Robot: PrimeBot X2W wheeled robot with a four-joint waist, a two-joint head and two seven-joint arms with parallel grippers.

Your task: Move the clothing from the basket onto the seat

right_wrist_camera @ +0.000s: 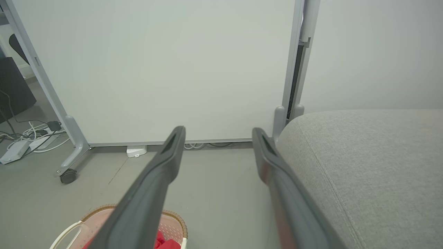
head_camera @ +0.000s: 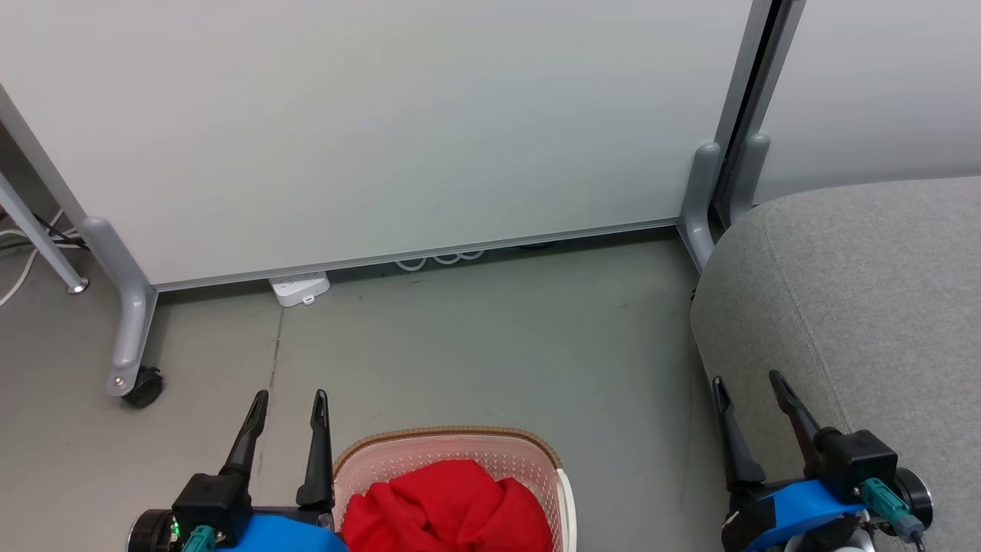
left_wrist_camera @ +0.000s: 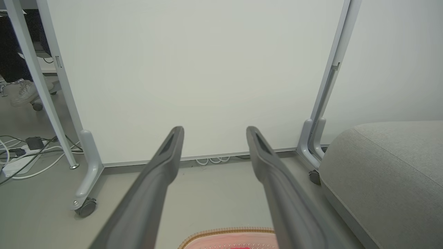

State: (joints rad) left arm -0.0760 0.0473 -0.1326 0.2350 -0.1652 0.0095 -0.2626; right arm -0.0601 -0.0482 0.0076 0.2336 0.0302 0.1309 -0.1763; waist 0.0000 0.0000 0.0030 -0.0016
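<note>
The left gripper (head_camera: 291, 396) hovers empty, fingers spread wide, just left of the basket (head_camera: 452, 434), where the red clothing (head_camera: 448, 506) lies heaped. Across the grey floor (head_camera: 498, 345), the right gripper (head_camera: 746, 379), equally wide and empty, hangs beside the seat (head_camera: 858, 307).

Bare grey floor (head_camera: 490, 345) lies open from the cream perforated plastic basket with brown rim (head_camera: 429, 452) at 6 o'clock toward 12, where a tall white partition panel (head_camera: 383, 130) closes it off. At 3 o'clock the large light grey fabric sofa cushion (head_camera: 858, 307) blocks the side; at 9 o'clock stands the panel's grey castor leg (head_camera: 132, 322).
</note>
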